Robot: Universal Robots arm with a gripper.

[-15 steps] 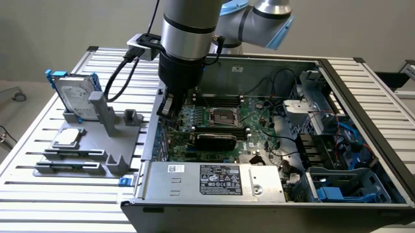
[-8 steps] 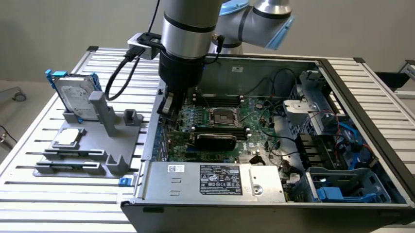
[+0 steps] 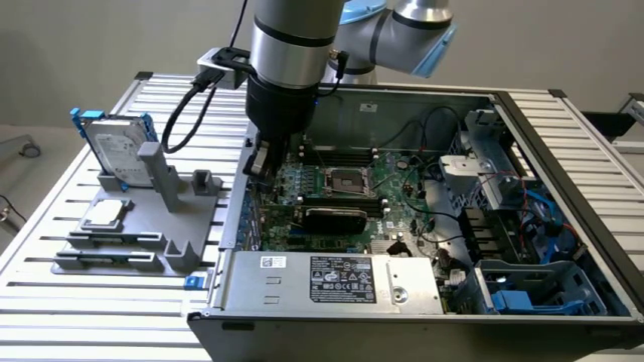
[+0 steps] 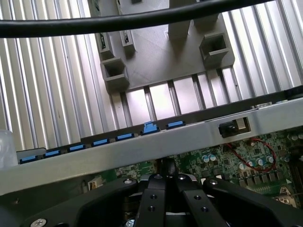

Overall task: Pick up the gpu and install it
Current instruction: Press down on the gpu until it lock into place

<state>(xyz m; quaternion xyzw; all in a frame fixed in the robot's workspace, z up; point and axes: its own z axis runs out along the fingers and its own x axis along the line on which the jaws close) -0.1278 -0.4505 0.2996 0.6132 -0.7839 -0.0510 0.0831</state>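
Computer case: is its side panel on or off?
Off. The computer case lies open on the table, its motherboard and cables exposed to the exterior view.

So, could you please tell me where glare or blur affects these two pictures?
Exterior view: even light, mild sheen on the slatted aluminium table. Wrist view: bright glare on those slats, and the thick black cable close to the lens looks soft.
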